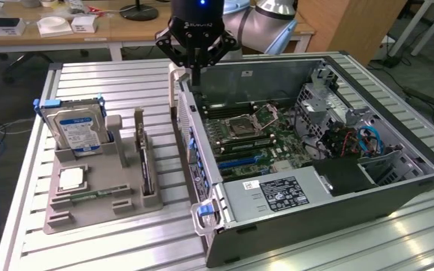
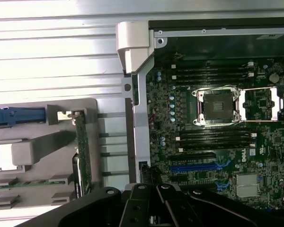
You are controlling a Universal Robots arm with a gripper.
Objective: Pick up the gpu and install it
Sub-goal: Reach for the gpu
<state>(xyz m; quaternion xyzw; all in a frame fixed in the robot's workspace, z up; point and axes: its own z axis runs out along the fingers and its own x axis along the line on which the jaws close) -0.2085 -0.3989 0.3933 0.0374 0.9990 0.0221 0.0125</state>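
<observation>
The gpu (image 1: 143, 161) stands on edge in a slot of the grey holder (image 1: 96, 212) on the exterior view's left, with its silver bracket end pointing up. In the wrist view the gpu (image 2: 82, 161) appears edge-on as a thin green strip. My gripper (image 1: 197, 78) hangs over the far end of the open computer case's left wall, to the right of the holder and well apart from the gpu. Its fingers are shut with nothing between them. The black gripper (image 2: 151, 210) body also appears in the wrist view above the motherboard (image 2: 213, 142), near the blue expansion slot (image 2: 199, 166).
A hard drive (image 1: 77, 130) with a blue label stands upright in the holder, with a memory stick (image 1: 89, 195) and a small square chip (image 1: 70, 179) lying lower on it. The open case (image 1: 398, 192) takes up the right of the slatted table (image 1: 126, 79).
</observation>
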